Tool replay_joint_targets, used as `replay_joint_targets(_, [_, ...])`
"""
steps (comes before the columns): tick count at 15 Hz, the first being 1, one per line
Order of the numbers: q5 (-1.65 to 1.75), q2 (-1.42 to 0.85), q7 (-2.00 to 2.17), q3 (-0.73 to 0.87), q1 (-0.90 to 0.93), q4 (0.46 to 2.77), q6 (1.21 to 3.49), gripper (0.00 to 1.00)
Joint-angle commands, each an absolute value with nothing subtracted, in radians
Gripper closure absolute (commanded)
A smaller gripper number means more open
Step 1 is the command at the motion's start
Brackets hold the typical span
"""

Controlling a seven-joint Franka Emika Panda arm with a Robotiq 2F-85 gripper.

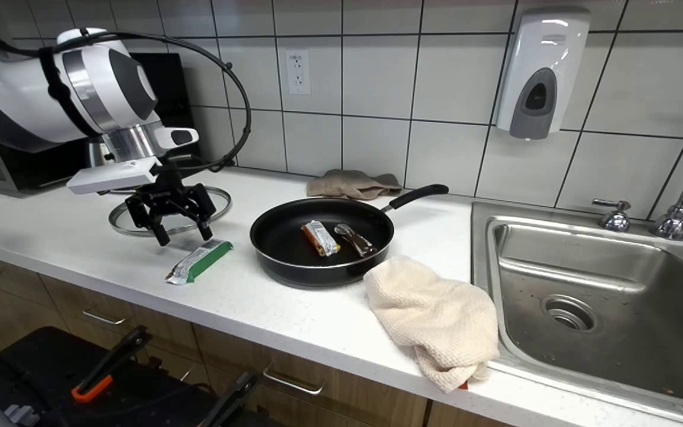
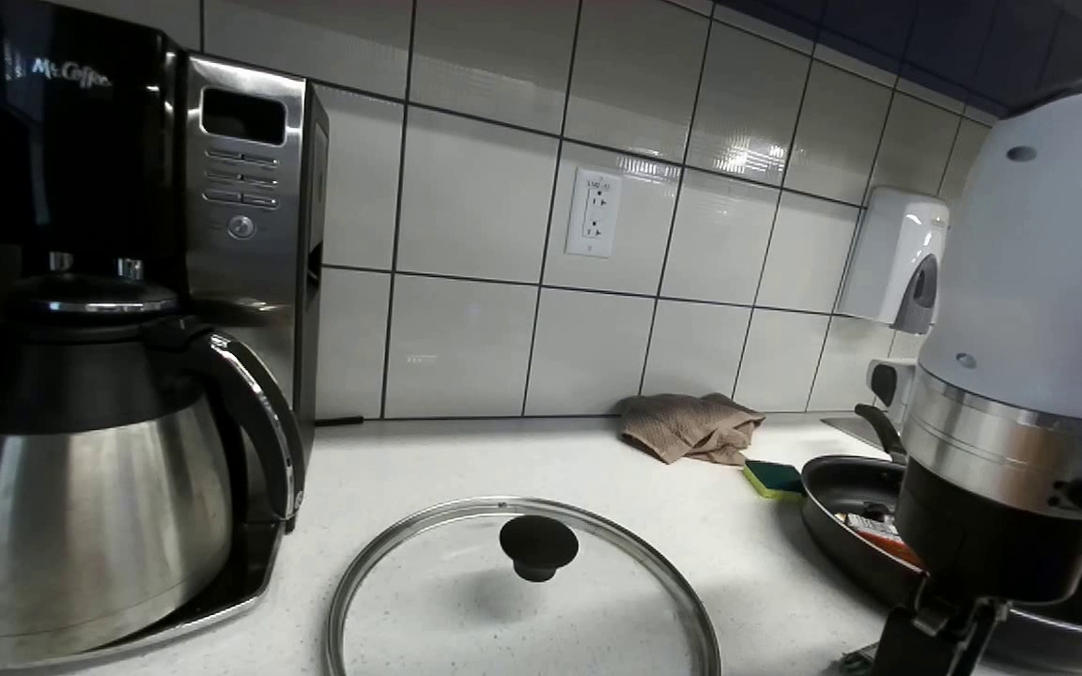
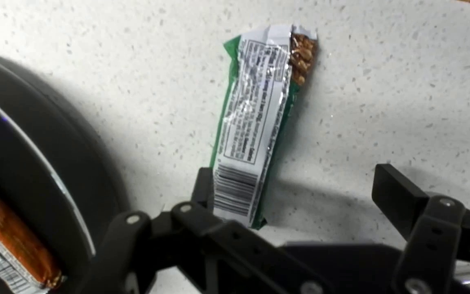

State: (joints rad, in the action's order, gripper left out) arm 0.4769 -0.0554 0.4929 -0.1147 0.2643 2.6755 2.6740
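A green-and-silver wrapped bar [image 1: 200, 262] lies on the white counter, its printed back facing up in the wrist view [image 3: 251, 122]. My gripper [image 1: 184, 233] hangs over the bar's far end with its jaws wide apart and nothing held. From the wrist, the barcode end appears inside the gap of the gripper [image 3: 294, 185], close by the left finger [image 3: 203, 183]; whether they touch cannot be told. Beside the bar stands a black frying pan [image 1: 276, 234], holding an orange-and-silver bar [image 1: 320, 238] and a dark brown packet [image 1: 354, 240]. Part of the orange bar [image 3: 18, 241] also shows at the wrist view's left.
A glass lid [image 2: 538, 545] with a black knob lies behind the gripper. Around the pan are a brown cloth [image 1: 353, 184], a green-yellow sponge [image 2: 774, 481] and a cream towel [image 1: 436, 314]. A steel sink [image 1: 590, 284] and a coffee maker [image 2: 245, 216] flank the counter.
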Motion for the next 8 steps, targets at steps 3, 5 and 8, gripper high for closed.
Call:
replay_joint_targets(3, [0.496,0.003,0.57,-0.072,0.247,2.757,2.705,0.0])
replay_joint_targets(5, [0.5,-0.009,0.582,-0.053,0.243,2.759,2.722,0.0])
replay_joint_targets(8, [0.517,-0.03,0.595,-0.021,0.242,2.76,2.769,0.0])
